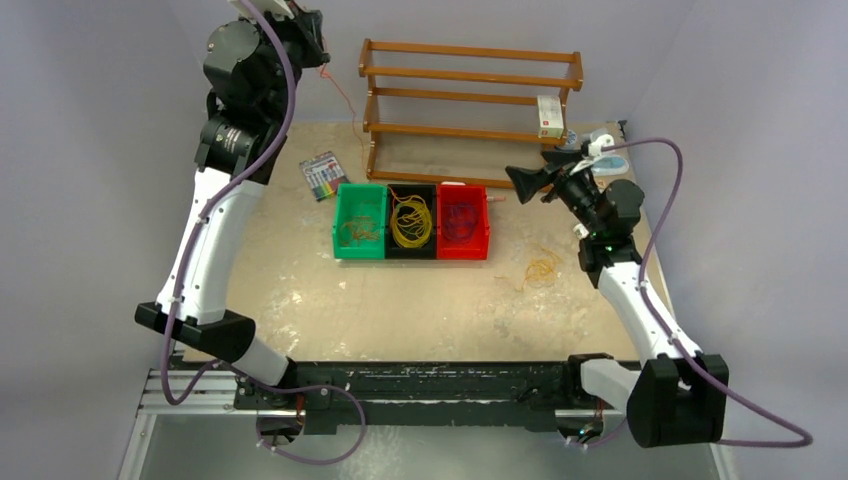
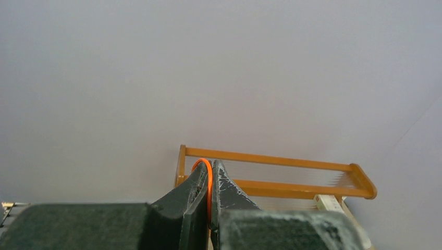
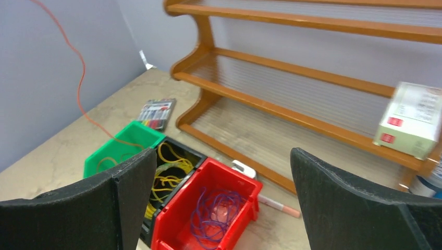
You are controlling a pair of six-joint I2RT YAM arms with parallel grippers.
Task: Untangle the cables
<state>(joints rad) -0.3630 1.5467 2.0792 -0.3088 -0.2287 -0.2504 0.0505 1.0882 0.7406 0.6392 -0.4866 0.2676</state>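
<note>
We reckon we are nearly done: cables (image 1: 411, 222) fill the three bins (image 1: 362, 255), our left hand (image 2: 211, 169) pinches an orange strand (image 2: 201, 161) aloft, our right hand (image 3: 223, 161) gapes empty, and one small tangle (image 1: 541, 268) lies on the bench (image 1: 400, 310).

Upper left of the frame: left gripper (image 1: 312, 40) raised high, thin orange strand (image 1: 340, 92) trailing from it toward the green bin (image 1: 340, 215). Centre: green, black bin (image 1: 411, 187) and red bin (image 1: 486, 220) touching in a row, with orange cables (image 1: 358, 232), yellow cables (image 1: 411, 222) and purple cables (image 1: 461, 222) inside in that order. Right of centre: small yellow-orange tangle (image 1: 541, 268) loose on the table (image 1: 300, 290), below the right gripper (image 1: 522, 183).
</note>
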